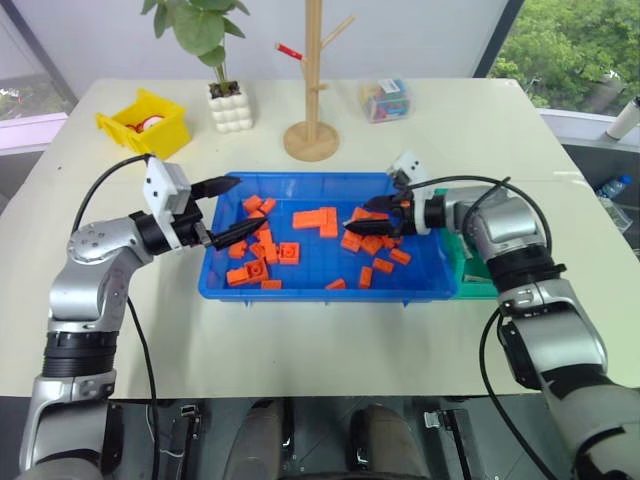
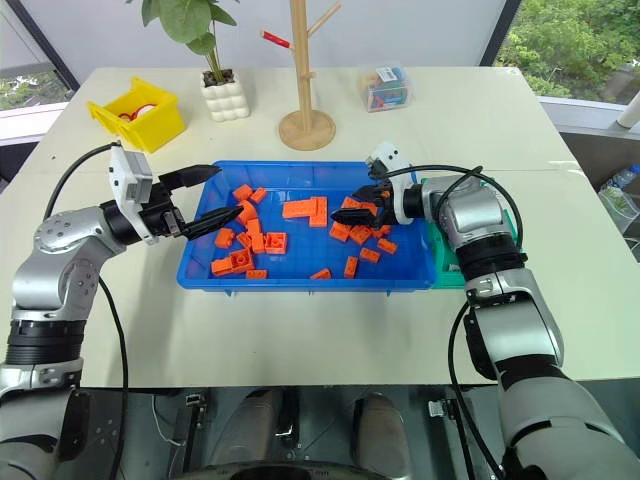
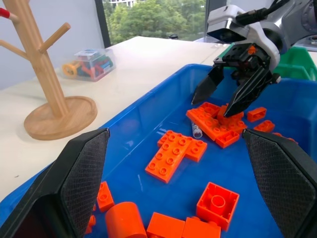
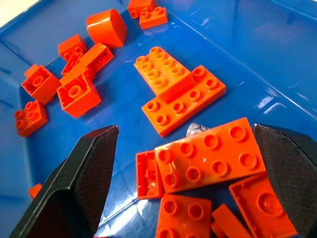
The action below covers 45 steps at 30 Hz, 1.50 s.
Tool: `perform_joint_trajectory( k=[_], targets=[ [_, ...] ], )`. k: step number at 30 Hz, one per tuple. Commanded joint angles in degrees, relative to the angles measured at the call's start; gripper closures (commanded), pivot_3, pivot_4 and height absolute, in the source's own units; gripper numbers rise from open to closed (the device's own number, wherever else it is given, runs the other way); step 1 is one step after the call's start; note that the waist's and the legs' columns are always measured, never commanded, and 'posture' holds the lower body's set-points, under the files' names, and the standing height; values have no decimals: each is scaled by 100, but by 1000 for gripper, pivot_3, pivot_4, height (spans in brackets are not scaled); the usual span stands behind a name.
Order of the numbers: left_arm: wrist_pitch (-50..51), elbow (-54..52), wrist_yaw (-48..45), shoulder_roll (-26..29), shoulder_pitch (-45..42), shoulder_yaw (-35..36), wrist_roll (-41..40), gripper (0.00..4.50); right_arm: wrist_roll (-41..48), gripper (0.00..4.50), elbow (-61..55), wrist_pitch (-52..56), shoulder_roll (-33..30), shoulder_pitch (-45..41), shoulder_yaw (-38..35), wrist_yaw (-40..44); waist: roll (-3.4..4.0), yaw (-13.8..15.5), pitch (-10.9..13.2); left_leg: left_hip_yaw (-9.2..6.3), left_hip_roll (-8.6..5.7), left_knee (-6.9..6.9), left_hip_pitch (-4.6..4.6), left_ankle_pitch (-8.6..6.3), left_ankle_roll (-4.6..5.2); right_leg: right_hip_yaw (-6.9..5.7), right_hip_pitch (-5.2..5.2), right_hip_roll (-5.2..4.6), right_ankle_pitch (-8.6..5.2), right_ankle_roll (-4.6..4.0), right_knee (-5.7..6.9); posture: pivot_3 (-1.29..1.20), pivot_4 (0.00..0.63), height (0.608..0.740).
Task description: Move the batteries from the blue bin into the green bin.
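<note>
Orange bricks point(image 1: 315, 219) fill the bright-blue bin point(image 1: 300, 290), beside a green bin point(image 1: 470, 275) and a yellow bin point(image 1: 145, 122).

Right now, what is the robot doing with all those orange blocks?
It is hunting for batteries in the blue bin. The right gripper hangs open over a pile of orange bricks, where one small battery peeks out from under a brick. The left gripper waits open at the bin's other end, holding nothing. The green bin sits beside the blue one, mostly behind the right arm.
</note>
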Motion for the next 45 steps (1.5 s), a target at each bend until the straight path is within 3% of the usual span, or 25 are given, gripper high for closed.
perform_joint_trajectory(
  k=[1,12,15,20,21,32,37,41,45],
  targets=[
    [-1,-231,34,82,15,158,-128,0,-133,47,328,-330,62,-258,-53,66,0,4,0,0,0,0,0,0,0,0,0,0,0,0,0,0,150,739],
    [23,-302,91,100,63,187,-145,0,-509,47,970,-849,247,-363,-41,69,0,-2,0,1,0,-1,0,0,0,0,-1,0,0,0,0,0,150,739],
    [10,-292,105,114,61,186,-152,0,-542,762,1058,-916,273,-419,-91,46,0,-4,0,1,0,-1,0,0,0,0,-1,0,0,0,0,0,150,739],
    [-20,-258,123,124,50,189,-152,0,-551,3340,1059,-914,261,-444,-122,96,0,-1,0,1,0,-1,0,0,-1,0,0,0,0,0,0,0,150,739],
    [-23,-255,129,121,46,188,-149,0,-553,3529,1049,-911,253,-440,-132,100,0,-3,0,1,0,-1,0,0,0,0,0,0,0,0,0,0,150,739],
    [-1,-175,41,158,24,215,-210,0,-257,3529,614,-438,221,-612,-494,102,1,-5,0,1,0,-1,0,0,-1,0,-1,0,0,0,0,0,150,739],
    [217,-276,-258,387,29,207,-384,0,134,3529,-502,419,395,-431,-465,219,1,-15,1,1,1,-4,0,0,-1,0,-4,0,0,0,1,0,150,739],
    [428,-487,-445,679,90,253,-534,0,531,3529,-1989,1241,469,159,-275,199,1,-5,0,0,3,-8,-1,0,-1,1,-5,1,0,0,2,0,150,739],
    [530,-665,-460,768,195,288,-626,0,592,3529,-2735,1462,451,633,-41,14,1,23,0,-1,-3,-5,-1,-1,-1,1,-2,-3,0,0,1,0,150,739]
  ],
)
